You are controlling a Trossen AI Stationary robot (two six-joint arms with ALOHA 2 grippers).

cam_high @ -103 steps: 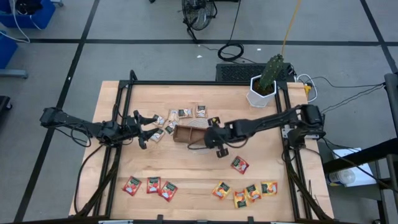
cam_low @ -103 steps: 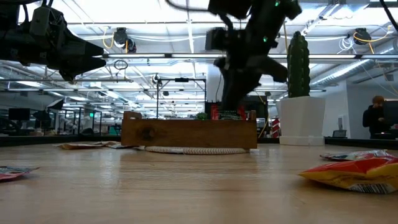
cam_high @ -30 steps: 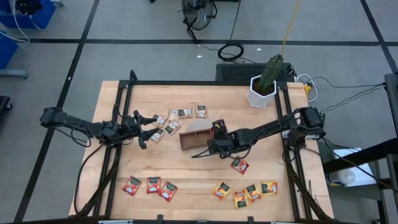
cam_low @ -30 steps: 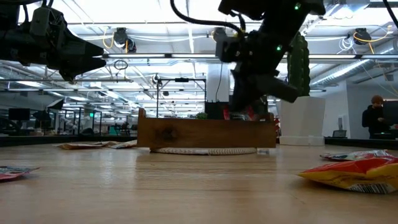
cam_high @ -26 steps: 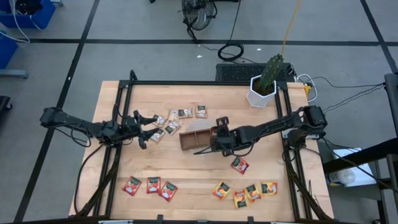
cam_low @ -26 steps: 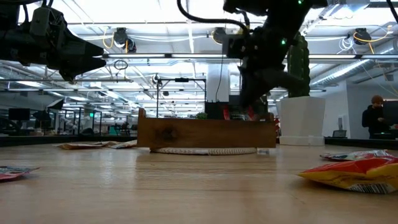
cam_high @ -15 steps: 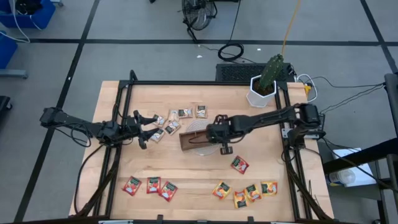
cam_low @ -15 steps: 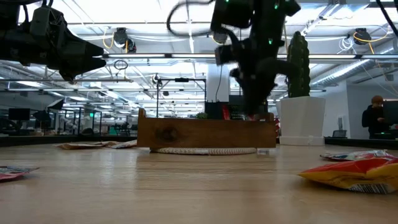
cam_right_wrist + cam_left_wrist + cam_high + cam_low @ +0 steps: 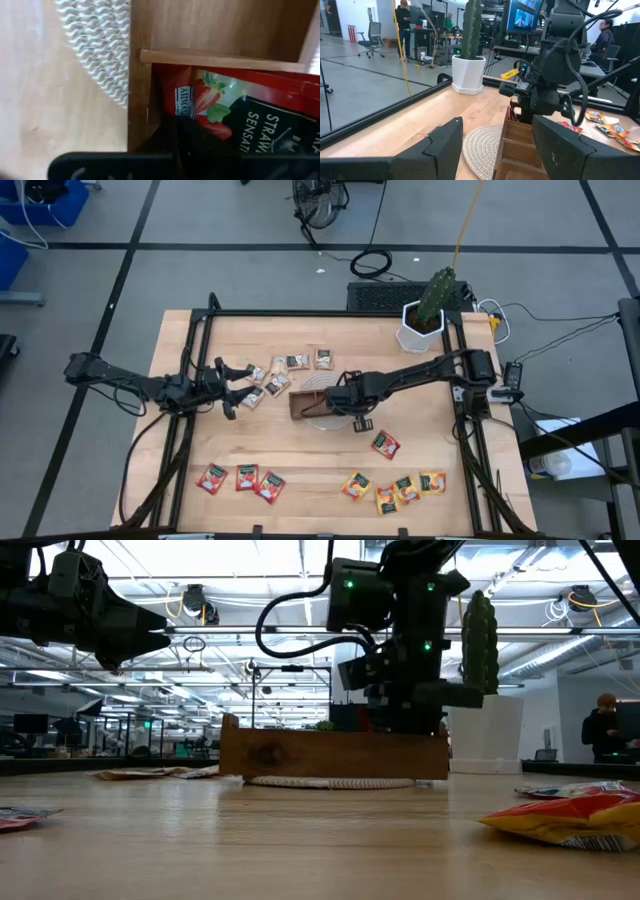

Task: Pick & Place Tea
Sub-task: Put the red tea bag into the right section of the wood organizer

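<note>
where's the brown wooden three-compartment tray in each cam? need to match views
High view: brown wooden three-compartment tray at table centre, partly under the right gripper.
Low view: centre, seen side-on, arm above it.
Left wrist view: bottom centre, compartments visible.
Right wrist view: centre and right, red tea sachet in it.
Shared landmark: round woven mat under the tray.

- The pale wooden tabletop (image 9: 300, 450) carries everything.
- A round woven mat (image 9: 316, 385) lies near the middle, with a brown wooden tray (image 9: 303, 407) on it.
- Beige tea sachets (image 9: 283, 372) lie toward the far left.
- Red sachets (image 9: 240, 478) and orange-yellow sachets (image 9: 395, 489) line the near edge.
- A white cactus pot (image 9: 419, 330) stands at the far right.
</note>
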